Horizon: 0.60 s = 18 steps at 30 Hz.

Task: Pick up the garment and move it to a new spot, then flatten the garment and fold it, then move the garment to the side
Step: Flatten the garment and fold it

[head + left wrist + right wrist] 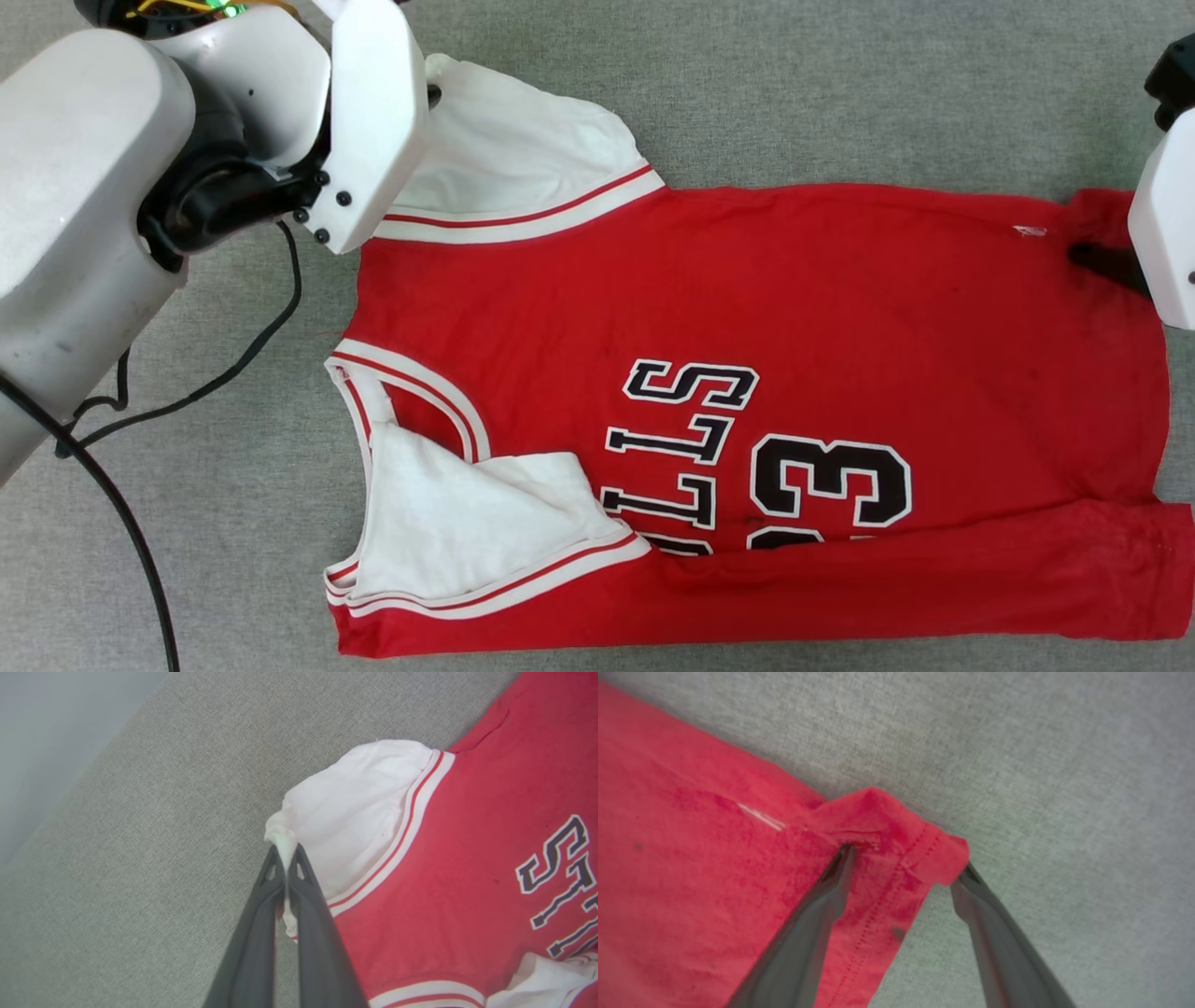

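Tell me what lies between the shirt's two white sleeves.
In the head view, the shirt's red chest and striped collar lie between them.

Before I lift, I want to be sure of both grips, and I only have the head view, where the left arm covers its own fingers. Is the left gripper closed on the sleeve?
Observer: Yes. In the left wrist view the left gripper is shut on a pinch of the white sleeve at the edge of the garment.
Operator: And the right one, at the hem?
Observer: Not gripping. The right gripper is open, its fingers straddling the hem corner.
Operator: Does that corner lie flat?
Observer: No, it is folded up into a small peak between the fingers.
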Available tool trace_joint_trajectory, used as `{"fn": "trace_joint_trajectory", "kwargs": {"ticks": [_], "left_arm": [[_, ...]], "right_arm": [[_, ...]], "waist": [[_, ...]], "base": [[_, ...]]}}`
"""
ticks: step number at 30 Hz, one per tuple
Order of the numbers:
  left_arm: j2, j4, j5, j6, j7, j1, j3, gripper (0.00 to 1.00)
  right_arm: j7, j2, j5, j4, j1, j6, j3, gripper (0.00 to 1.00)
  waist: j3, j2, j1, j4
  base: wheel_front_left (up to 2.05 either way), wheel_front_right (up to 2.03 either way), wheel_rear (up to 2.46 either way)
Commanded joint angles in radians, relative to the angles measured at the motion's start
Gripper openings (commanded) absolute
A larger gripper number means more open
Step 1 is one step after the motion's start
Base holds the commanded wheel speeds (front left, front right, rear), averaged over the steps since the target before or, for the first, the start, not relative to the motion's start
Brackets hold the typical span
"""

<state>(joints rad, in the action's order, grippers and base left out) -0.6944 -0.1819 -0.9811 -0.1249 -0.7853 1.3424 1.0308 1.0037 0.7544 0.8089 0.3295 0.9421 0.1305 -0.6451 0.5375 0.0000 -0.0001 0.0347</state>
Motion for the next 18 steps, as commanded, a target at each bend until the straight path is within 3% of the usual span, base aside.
{"fn": "trace_joint_trajectory", "kwargs": {"ticks": [1, 2, 3, 9, 18], "left_arm": [[-0.004, 0.003, 0.000, -0.002, 0.008, 0.001, 0.005, 0.00], [-0.006, 0.002, -0.002, -0.002, 0.012, -0.002, 0.006, 0.00], [-0.008, -0.001, -0.005, -0.002, 0.015, -0.007, 0.007, 0.00], [-0.034, -0.015, -0.023, -0.002, 0.064, -0.050, 0.003, 0.00], [-0.127, 0.095, -0.043, 0.013, 0.113, -0.176, 0.022, 0.00]], "right_arm": [[0.006, -0.016, 0.012, 0.029, -0.072, 0.000, -0.067, 0.76], [-0.004, -0.012, 0.013, 0.032, -0.073, 0.000, -0.078, 0.06], [-0.020, -0.010, 0.017, 0.034, -0.067, 0.001, -0.084, 0.00], [-0.186, 0.014, 0.060, 0.034, 0.006, 0.000, -0.072, 0.00], [-0.349, 0.060, 0.118, -0.023, -0.080, 0.000, -0.125, 0.00]], "waist": [[0.001, 0.0000, 0.0001, 0.001], [-0.001, 0.0000, 0.0001, 0.000], [-0.006, 0.0000, 0.0001, -0.002], [-0.104, 0.0000, 0.0001, -0.021], [-0.235, 0.0000, 0.0001, -0.032]], "base": [[0.00, 0.00, 0.00], [0.00, 0.00, 0.00], [0.00, 0.00, 0.00], [0.00, 0.00, 0.00], [0.00, 0.00, 0.00]]}}
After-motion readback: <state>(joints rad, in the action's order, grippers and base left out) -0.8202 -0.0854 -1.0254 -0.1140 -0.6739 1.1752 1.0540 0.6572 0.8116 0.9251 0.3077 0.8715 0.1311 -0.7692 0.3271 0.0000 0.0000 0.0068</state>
